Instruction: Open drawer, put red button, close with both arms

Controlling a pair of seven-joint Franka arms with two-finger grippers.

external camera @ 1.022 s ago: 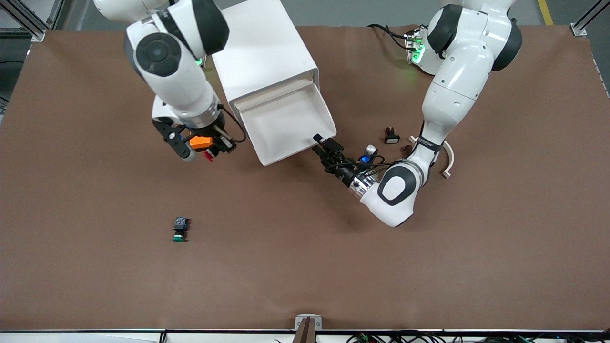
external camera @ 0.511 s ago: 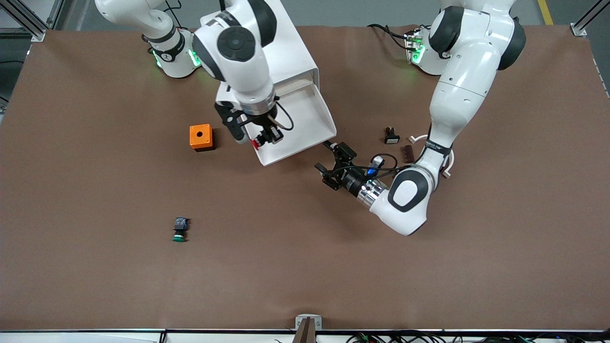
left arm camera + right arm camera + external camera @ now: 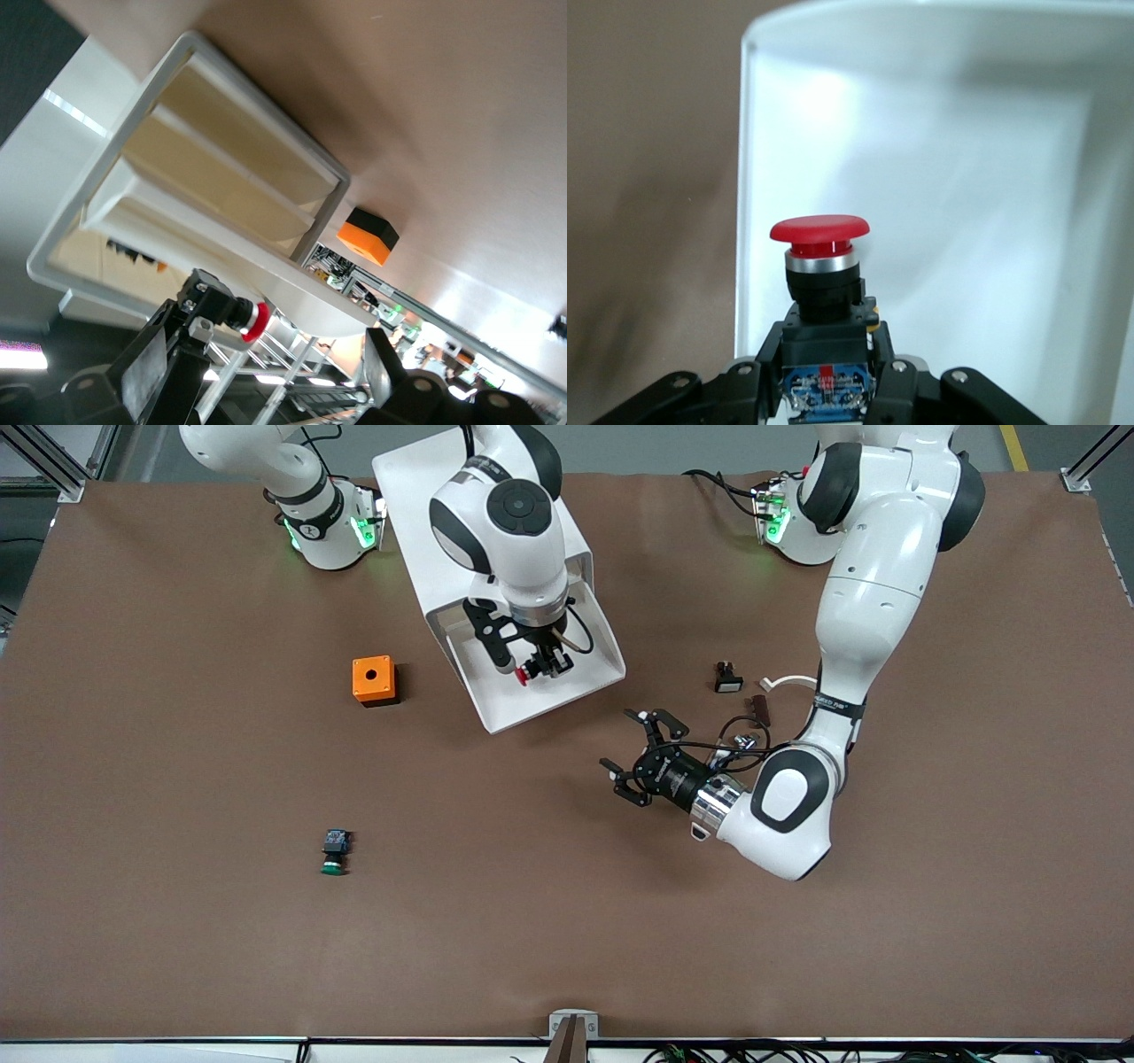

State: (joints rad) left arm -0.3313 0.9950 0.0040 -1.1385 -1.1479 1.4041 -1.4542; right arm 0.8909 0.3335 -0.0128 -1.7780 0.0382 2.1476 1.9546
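Note:
The drawer (image 3: pixel 580 677) stands pulled out of the white cabinet (image 3: pixel 416 487), its white tray open. My right gripper (image 3: pixel 534 666) is over the tray, shut on the red button (image 3: pixel 524 678). In the right wrist view the red button (image 3: pixel 819 232) stands upright between the fingers (image 3: pixel 899 385), with the tray (image 3: pixel 966 159) below it. My left gripper (image 3: pixel 622 755) is open and empty, over the table nearer to the front camera than the drawer. The left wrist view shows the red button (image 3: pixel 254 320) and the cabinet's beige drawer fronts (image 3: pixel 221 190).
A small orange box (image 3: pixel 373 680) with a round hole sits beside the drawer, toward the right arm's end. A green-capped button (image 3: pixel 333 855) lies nearer the front camera. Small parts (image 3: pixel 728 678) and a brown piece (image 3: pixel 760 708) lie by the left arm.
My right gripper carried the red button from beside the orange box to over the open drawer. My left gripper left the drawer's front corner, drew back toward the front camera and opened wide.

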